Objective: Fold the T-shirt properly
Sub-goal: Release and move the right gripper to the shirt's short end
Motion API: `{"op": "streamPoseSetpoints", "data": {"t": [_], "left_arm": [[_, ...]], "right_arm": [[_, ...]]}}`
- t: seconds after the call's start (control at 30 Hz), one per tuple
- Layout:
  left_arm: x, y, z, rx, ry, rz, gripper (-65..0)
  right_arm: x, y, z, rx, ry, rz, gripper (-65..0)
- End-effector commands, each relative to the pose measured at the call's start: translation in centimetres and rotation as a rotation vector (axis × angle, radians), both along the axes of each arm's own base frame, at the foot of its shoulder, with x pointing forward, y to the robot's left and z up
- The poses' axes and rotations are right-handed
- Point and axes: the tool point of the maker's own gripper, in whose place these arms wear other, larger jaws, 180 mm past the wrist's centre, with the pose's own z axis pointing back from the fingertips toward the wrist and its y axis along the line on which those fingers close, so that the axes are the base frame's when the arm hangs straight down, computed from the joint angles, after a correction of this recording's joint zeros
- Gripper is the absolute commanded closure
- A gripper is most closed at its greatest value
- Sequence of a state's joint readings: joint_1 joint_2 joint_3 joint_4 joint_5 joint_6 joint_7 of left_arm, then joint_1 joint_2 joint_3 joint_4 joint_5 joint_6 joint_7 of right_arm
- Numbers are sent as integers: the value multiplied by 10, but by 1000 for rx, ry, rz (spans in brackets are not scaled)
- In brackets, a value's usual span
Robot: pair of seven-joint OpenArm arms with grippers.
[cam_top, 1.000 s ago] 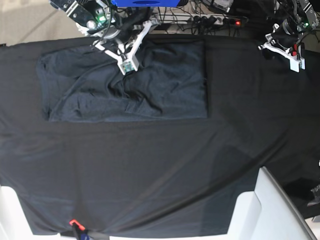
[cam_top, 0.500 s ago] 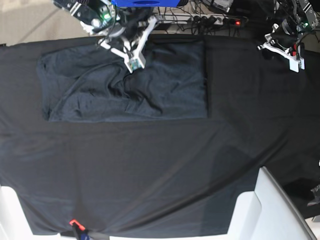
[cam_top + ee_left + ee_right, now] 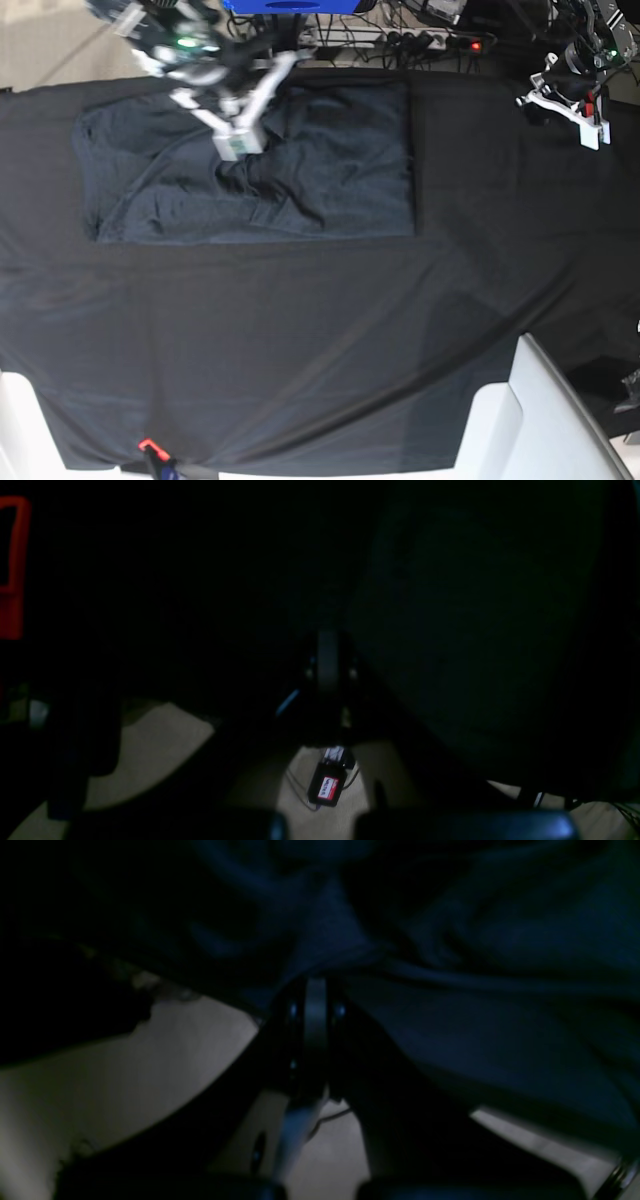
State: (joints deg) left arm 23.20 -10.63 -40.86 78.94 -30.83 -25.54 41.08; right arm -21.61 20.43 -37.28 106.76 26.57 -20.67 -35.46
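Observation:
The dark grey T-shirt (image 3: 330, 170) lies as a wrinkled rectangle at the far left of the black cloth-covered table (image 3: 320, 340). My right gripper (image 3: 238, 148) is shut, its tip well above the shirt's upper middle. In the right wrist view the shirt's (image 3: 475, 940) creases run together at the closed fingertips of the right gripper (image 3: 315, 985); I cannot tell whether a fold is pinched between them. My left gripper (image 3: 598, 135) hangs shut and empty at the far right, away from the shirt. The dim left wrist view shows the left gripper (image 3: 327, 647) with its fingers together.
A power strip with cables (image 3: 420, 40) and a blue object (image 3: 290, 5) lie behind the table's far edge. White furniture (image 3: 530, 420) stands at the near right corner and a white object (image 3: 20, 430) at the near left. An orange clip (image 3: 148, 445) sits on the near edge.
My right gripper swung a little right, then back left and slightly nearer over the shirt, and the creases under it shifted with it. The left arm stayed almost still.

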Motion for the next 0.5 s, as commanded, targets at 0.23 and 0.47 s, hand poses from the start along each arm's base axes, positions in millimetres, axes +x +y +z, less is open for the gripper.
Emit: {"op": "streamPoseSetpoints", "data": {"t": [0.23,0.47], "left_arm": [[0,7,2,7,-12,8,0],[0,7,3,9,-13,7,0]], "right_arm": [[75,-123,40,-97,-201,-316,-71],[103,-186,82,201,-308,-307,-528]]}}
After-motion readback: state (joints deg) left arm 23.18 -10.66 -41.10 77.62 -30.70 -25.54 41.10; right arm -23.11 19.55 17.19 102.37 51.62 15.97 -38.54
